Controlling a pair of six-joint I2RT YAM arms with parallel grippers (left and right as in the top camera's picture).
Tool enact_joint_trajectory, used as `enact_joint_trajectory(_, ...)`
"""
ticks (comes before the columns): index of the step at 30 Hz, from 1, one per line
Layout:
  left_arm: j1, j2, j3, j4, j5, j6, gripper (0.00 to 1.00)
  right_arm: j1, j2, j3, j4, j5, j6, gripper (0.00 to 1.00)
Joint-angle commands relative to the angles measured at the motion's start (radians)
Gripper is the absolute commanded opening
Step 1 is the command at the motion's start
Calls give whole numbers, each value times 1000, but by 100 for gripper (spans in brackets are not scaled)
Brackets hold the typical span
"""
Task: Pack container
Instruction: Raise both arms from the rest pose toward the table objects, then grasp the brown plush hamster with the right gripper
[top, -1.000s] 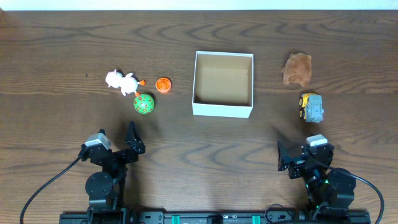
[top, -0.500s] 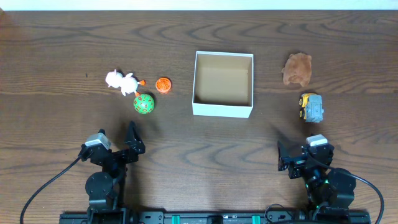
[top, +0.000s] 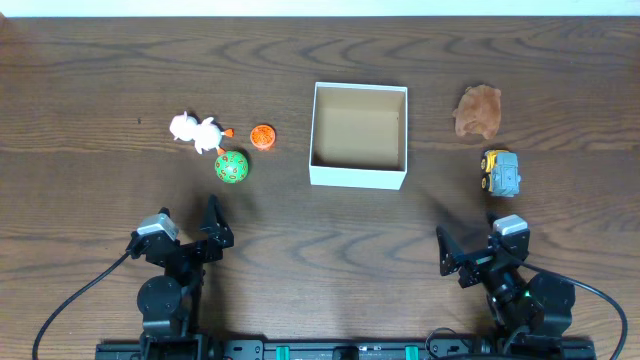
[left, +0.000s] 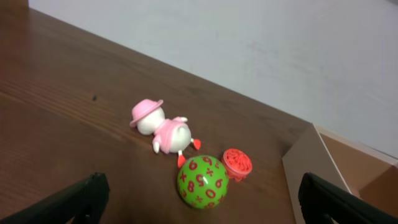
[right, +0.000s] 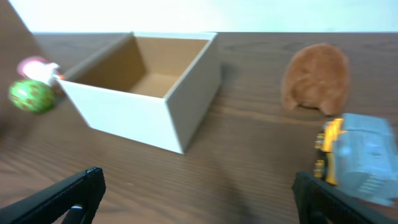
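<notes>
The container (top: 357, 177), a square white box with a tan floor, stands empty at the table's middle; it also shows in the left wrist view (left: 309, 155) and the right wrist view (right: 124, 118). My left gripper (top: 188, 228) is open and empty near the front edge, facing a green number ball (left: 202, 182). My right gripper (top: 476, 245) is open and empty at the front right, below a yellow-grey toy truck (top: 502, 172). In the wrist views both the left gripper (left: 205, 208) and the right gripper (right: 199, 199) hold nothing.
Left of the box lie a white-and-pink duck toy (top: 198, 131), a small orange-red disc (top: 263, 135) and the green ball (top: 232, 166). Right of it lie a brown plush (top: 479, 110) and the truck. A pale wall runs along the far edge.
My right gripper has shifted slightly to the left, and its view is blurred. The left arm and the toys have not moved.
</notes>
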Motion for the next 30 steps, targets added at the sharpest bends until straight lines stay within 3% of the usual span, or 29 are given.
enact_joint_trajectory(1,-2,9,23,-64,0,2,98,6,-4,1,18,-60,104,99)
enact_joint_trajectory(8,-2,146,216,-162,8,36,98,6,93,61,37,21,103,99)
enact_joint_trajectory(13,-2,357,455,-248,7,103,98,6,335,217,22,61,45,99)
enact_joint_trajectory(21,-2,735,832,-426,7,148,98,6,851,692,-212,66,-94,99)
enact_joint_trajectory(30,13,1060,1092,-568,8,194,98,6,1369,1307,-571,270,-196,99)
